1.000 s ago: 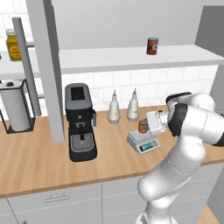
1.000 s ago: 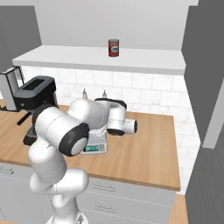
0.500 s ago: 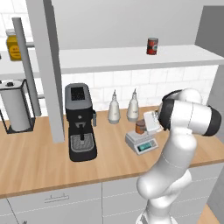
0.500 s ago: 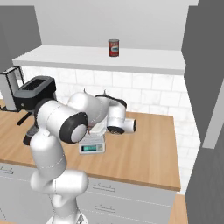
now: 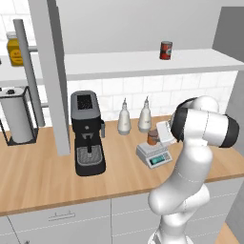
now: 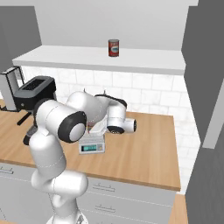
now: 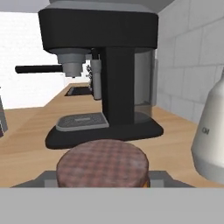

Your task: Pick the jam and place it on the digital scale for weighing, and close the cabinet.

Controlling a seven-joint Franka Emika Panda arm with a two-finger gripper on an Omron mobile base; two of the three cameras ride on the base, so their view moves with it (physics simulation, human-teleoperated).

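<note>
Jam jar standing on the scale, hand close beside it

Whether the fingers of the white arm's two-finger gripper (image 5: pixel 161 135) are parted or closed cannot be told; it sits just right of the small squat orange-brown jam jar with a darker brown lid (image 5: pixel 152 137), which stands upright on the flat light-grey digital scale with a teal display (image 5: pixel 154 155) on the wooden counter (image 5: pixel 43 176); beyond, a black coffee machine (image 5: pixel 86 133) and two white bottles (image 5: pixel 134 116)

- No text can be read anywhere.
- The red can (image 5: pixel 165 50) on the shelf has a label too small to make out.
- The digital scale (image 5: pixel 153 155) shows a teal display, digits illegible.
- The white bottle (image 7: pixel 211 131) bears a tiny blurred mark.
</note>
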